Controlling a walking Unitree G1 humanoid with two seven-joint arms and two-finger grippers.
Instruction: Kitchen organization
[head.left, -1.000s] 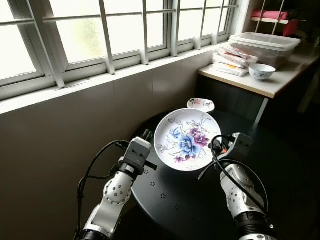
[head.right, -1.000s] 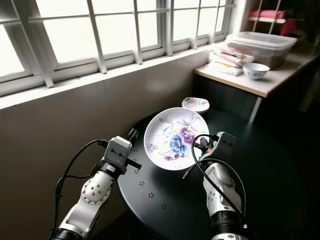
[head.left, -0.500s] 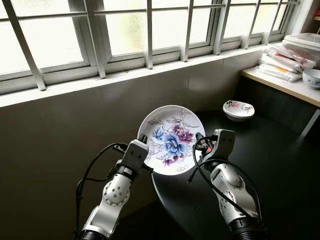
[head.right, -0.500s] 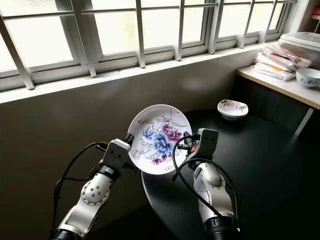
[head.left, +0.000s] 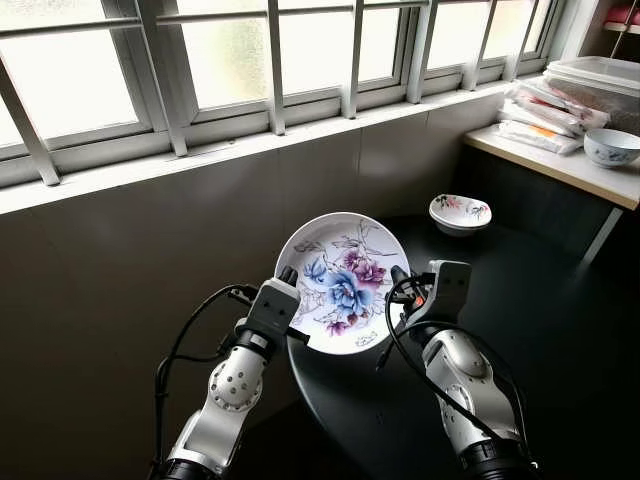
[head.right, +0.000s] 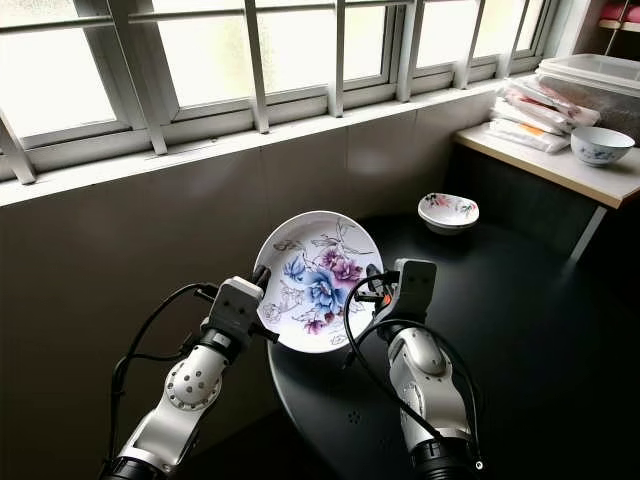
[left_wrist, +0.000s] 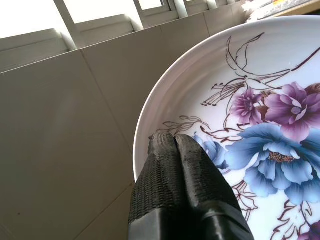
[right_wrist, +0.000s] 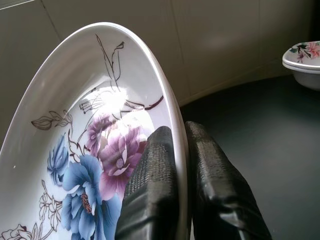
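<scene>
A white plate (head.left: 345, 280) painted with blue and purple flowers is held up, tilted toward me, over the near left edge of the round black table (head.left: 540, 300). My right gripper (head.left: 398, 275) is shut on its right rim; in the right wrist view the plate (right_wrist: 90, 100) has its rim pinched between the two fingers (right_wrist: 150, 165). My left gripper (head.left: 287, 275) is at the left rim. There its fingers (left_wrist: 200, 175) are pressed together against the plate (left_wrist: 280, 100), just inside the edge. A small floral bowl (head.left: 460, 212) sits at the table's far side.
A dark wall under a barred window (head.left: 280, 70) runs behind the table. At the right stands a light counter (head.left: 560, 155) with a patterned bowl (head.left: 610, 146), a clear lidded box (head.left: 590, 85) and stacked packets (head.left: 535, 115).
The whole view has swung left, then slightly back. The plate, still between both grippers, now shows over the table's left edge, no longer just in front of the small bowl.
</scene>
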